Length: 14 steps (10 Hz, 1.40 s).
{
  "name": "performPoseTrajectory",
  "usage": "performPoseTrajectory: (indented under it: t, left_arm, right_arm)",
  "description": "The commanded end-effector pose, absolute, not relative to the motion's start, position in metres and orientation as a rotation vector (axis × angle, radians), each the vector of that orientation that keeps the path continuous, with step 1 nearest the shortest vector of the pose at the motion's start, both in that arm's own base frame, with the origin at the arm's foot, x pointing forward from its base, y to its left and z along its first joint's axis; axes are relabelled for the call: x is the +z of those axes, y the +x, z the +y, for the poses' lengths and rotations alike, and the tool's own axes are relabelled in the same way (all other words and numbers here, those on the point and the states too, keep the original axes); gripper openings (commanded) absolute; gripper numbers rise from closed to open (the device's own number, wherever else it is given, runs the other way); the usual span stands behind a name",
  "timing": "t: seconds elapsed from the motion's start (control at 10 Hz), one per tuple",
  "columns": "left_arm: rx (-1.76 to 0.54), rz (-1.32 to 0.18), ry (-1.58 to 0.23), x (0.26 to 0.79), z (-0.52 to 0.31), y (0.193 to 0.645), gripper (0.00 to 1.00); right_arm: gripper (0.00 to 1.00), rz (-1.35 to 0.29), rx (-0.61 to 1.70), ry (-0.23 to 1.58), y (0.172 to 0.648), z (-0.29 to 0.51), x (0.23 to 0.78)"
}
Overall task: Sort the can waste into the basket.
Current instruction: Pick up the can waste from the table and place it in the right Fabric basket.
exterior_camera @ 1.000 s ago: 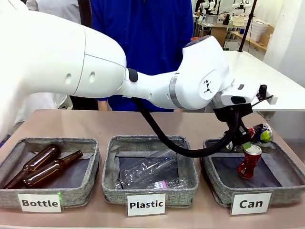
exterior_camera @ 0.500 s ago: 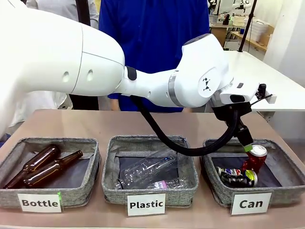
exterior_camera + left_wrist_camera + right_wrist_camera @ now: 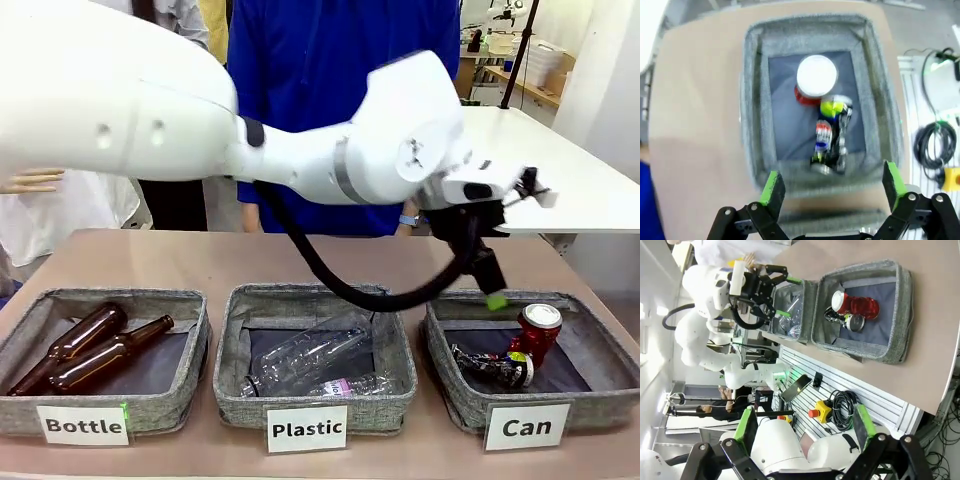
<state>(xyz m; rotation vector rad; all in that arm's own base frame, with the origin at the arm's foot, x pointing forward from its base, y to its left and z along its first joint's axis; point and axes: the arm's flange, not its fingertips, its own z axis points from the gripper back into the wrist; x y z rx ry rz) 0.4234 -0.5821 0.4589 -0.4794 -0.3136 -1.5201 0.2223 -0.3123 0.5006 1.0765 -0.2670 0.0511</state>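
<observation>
The red can (image 3: 535,335) with a silver top stands in the grey basket (image 3: 455,395) labelled "Can". The flattened black can (image 3: 492,366) with colourful print lies beside it, on the basket floor. My left gripper (image 3: 492,292) hangs open a little above the basket's back left part, with nothing in it. The left wrist view looks straight down between the open left gripper (image 3: 833,184) at the red can (image 3: 816,77), the black can (image 3: 831,142) and the basket rim (image 3: 752,100). My right gripper (image 3: 805,424) is open and empty, well away from the basket (image 3: 902,315).
A "Plastic" basket (image 3: 232,385) with clear bottles sits in the middle, and a "Bottle" basket (image 3: 20,405) with brown bottles at the left. A person in blue (image 3: 330,60) stands at the far side. Bare table runs behind the baskets.
The left gripper let go of the black can, which dropped into the Can basket beside the red can. The gripper then moved slightly toward the Plastic basket.
</observation>
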Motion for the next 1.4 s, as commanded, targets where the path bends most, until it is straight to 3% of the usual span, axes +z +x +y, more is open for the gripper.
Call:
performPoseTrajectory:
  t: [0.0, 0.2, 0.4, 0.7, 1.0, 1.2, 1.3]
  left_arm:
    - [-1.465, -0.286, -0.446, 0.490, -0.510, 0.416, 1.00]
    - [-1.371, -0.292, -0.510, 0.513, -0.432, 0.419, 1.00]
    - [-1.222, -0.402, -0.589, 0.523, -0.335, 0.419, 1.00]
    - [-0.921, -0.488, -0.820, 0.515, -0.188, 0.417, 1.00]
    - [-0.625, -0.287, -1.362, 0.498, -0.057, 0.419, 1.00]
    - [-0.533, -0.164, -1.596, 0.468, -0.002, 0.430, 1.00]
    - [-0.479, -0.170, -1.630, 0.457, 0.022, 0.428, 1.00]
  right_arm:
    - [1.00, -0.239, 0.115, 1.111, 0.232, -0.295, 0.504]
    - [1.00, -0.265, 0.155, 1.157, 0.254, -0.253, 0.512]
    - [1.00, -0.282, 0.249, 1.130, 0.278, -0.194, 0.520]
    - [1.00, -0.260, 0.354, 1.294, 0.306, -0.088, 0.507]
    - [1.00, -0.211, 0.212, 1.483, 0.321, -0.005, 0.473]
    - [1.00, -0.274, 0.121, 1.443, 0.336, -0.002, 0.459]
    - [1.00, -0.282, 0.011, 1.453, 0.341, 0.001, 0.460]
